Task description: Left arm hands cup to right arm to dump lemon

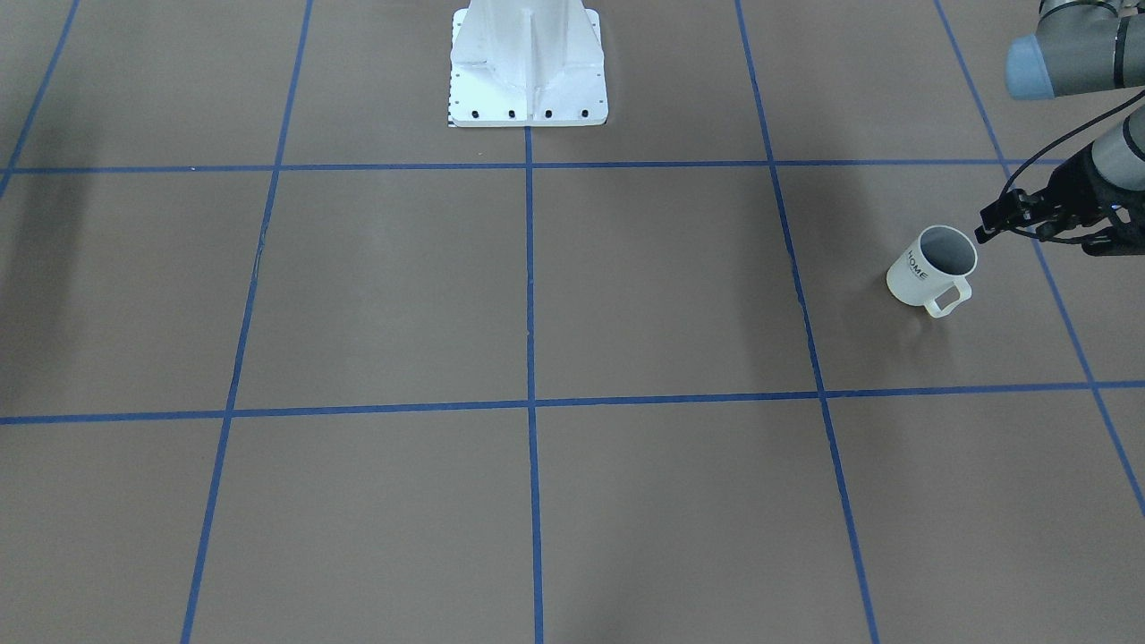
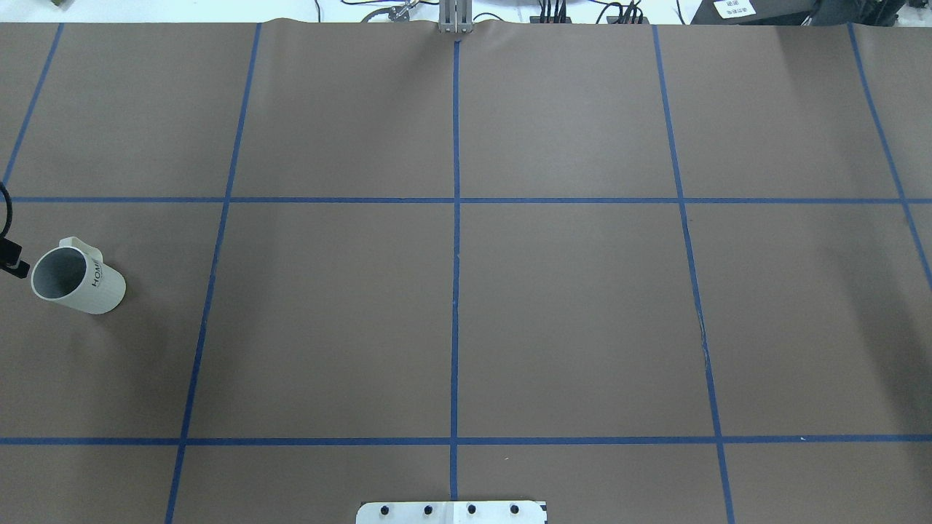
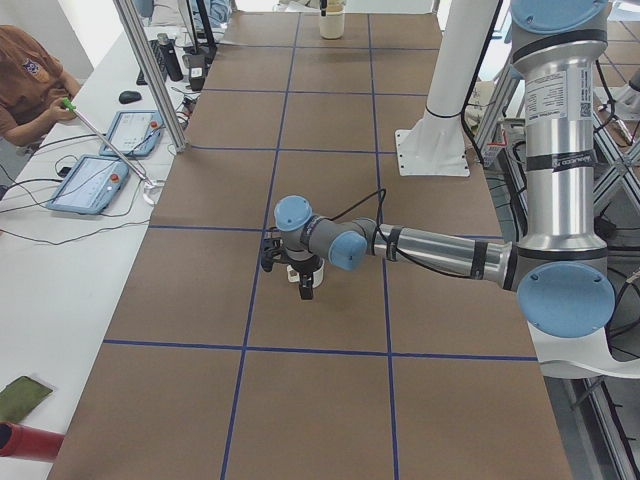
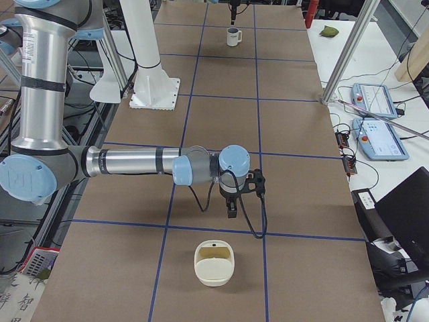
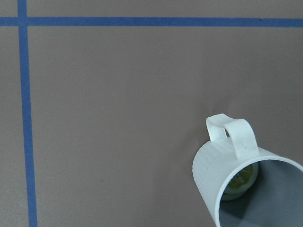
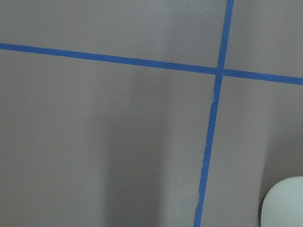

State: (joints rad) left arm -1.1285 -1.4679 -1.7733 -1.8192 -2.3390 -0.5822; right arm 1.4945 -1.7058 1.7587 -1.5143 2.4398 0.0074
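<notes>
Lemon (image 5: 239, 182) lies inside the cup (image 5: 208, 179), half hidden by its wall. Cup stands on the table (image 1: 626, 295), rim just beside the left gripper (image 1: 991, 224), which is open and not gripping it. Right gripper (image 4: 232, 208), well apart, shows in side view only: likewise open, holding nothing.

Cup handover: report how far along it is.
Done: nothing yet. The cup stands on the table with the lemon inside. In hand: the left gripper hangs by the cup's rim, apparently not gripping it; the wrist view shows the cup off to one side. Left: grasp, lift, pass to the right gripper, which hangs over the table's other end, then the dump.
</notes>
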